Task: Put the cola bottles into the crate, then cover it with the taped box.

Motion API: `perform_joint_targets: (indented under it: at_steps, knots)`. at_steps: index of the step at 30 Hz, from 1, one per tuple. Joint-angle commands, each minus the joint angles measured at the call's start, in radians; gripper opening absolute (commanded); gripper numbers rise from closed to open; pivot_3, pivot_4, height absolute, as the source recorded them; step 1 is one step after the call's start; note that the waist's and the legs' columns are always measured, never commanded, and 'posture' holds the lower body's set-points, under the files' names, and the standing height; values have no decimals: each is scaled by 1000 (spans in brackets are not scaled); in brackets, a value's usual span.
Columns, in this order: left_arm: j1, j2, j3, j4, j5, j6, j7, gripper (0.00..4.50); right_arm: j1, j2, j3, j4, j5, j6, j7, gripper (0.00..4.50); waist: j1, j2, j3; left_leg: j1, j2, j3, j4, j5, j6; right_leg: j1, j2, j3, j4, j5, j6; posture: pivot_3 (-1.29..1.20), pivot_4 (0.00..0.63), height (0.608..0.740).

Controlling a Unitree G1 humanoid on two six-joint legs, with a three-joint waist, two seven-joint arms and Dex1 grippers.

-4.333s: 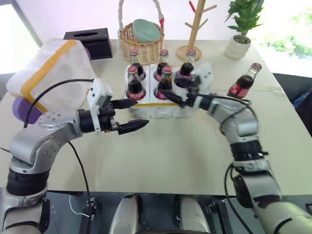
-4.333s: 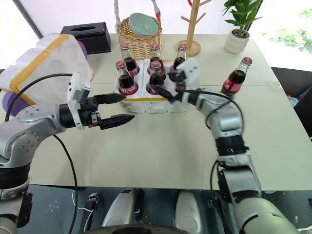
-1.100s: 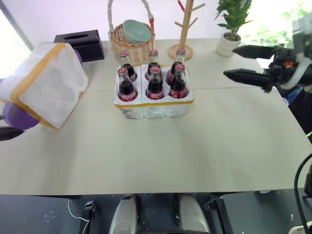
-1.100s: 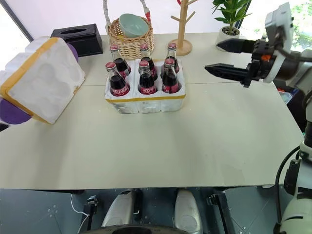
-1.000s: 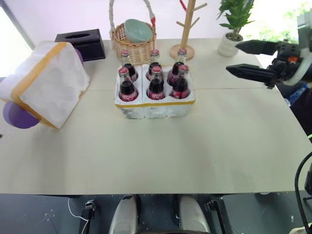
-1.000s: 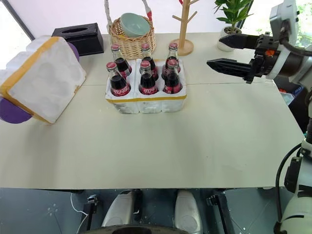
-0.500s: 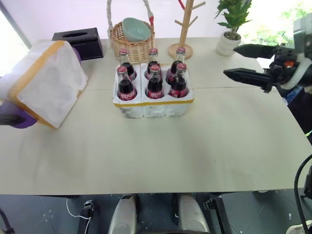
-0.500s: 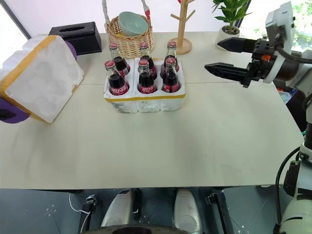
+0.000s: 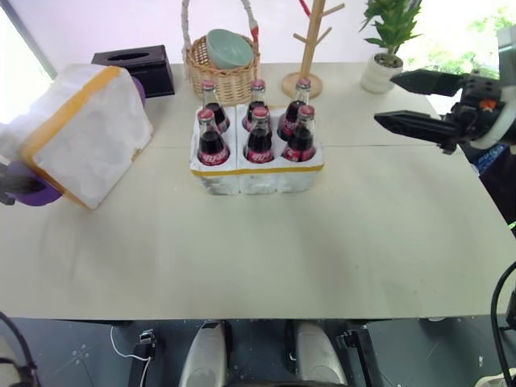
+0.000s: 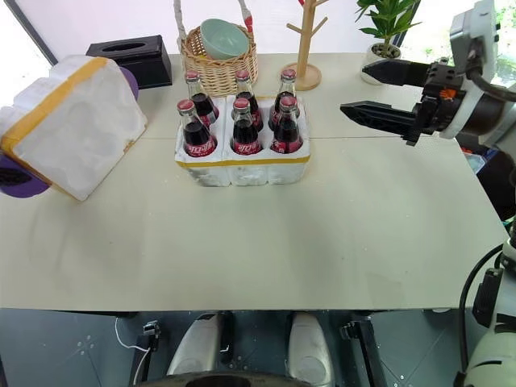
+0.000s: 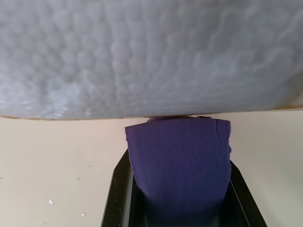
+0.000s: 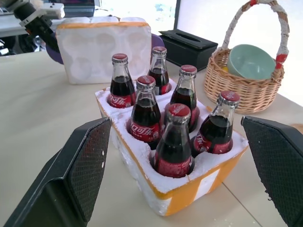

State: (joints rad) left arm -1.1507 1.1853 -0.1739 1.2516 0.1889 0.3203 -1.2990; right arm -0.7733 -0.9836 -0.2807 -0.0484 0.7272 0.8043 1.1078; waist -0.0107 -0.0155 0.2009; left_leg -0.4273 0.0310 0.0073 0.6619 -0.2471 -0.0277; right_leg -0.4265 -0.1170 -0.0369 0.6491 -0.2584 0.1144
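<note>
- We found all six cola bottles [image 9: 258, 133] standing upright in the wells of the crate [image 9: 256, 176], mid-table, so we judged the loading step done and the covering step in hand.
- The taped box [image 9: 81, 133] sat tilted at the table's left edge, well apart from the crate, with a purple tab at each end.
- The left gripper [image 11: 177, 208] had its jaws closed on a purple tab, just under the box's white foam underside; it gripped the box by that tab.
- The right gripper [image 10: 387, 95] hung above the table to the right of the crate, jaws spread wide, holding nothing.
- Our judgement: the next move called for lifting the box over the bottle caps and lowering it squarely.
- Surface: a pale beige table [image 9: 322, 242], matte. Behind the crate stood a wicker basket [image 9: 222, 68] holding a green bowl, a black tissue box [image 9: 133, 64], a wooden peg stand [image 9: 310, 44] and a potted plant [image 9: 387, 48]. Bright windows lay behind.
</note>
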Motion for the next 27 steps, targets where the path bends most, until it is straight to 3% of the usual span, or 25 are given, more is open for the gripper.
perform_joint_targets:
  at_steps: [1,9,14,21,27]
  knots:
    - [-20,13,44,-7,-4,-54,81,305,16,-29,-40,-48,18,-7,-2,4500,0,0,0,0,0,0,0,0,0,0,0,0,0,0,0,0,150,736]
    - [-11,-39,219,-190,-138,-420,255,305,89,-40,-65,-68,22,-3,-33,4500,6,-2,0,-1,0,0,1,0,0,0,-1,0,0,0,0,0,150,736]
    - [51,-151,186,-482,-102,-642,365,305,147,-34,-104,-92,33,12,-66,4500,4,-2,0,0,0,0,1,0,0,1,-1,0,1,0,0,0,150,736]
    - [47,-287,137,-687,-31,-682,492,305,208,-14,-143,-120,55,21,-127,4500,16,-2,0,0,0,2,3,0,0,1,-1,2,0,1,2,0,150,736]
    - [115,-279,71,-870,128,-702,562,305,277,-20,-176,-146,61,14,-153,4500,16,-2,-1,0,0,3,3,0,0,1,-1,3,0,1,2,0,150,736]
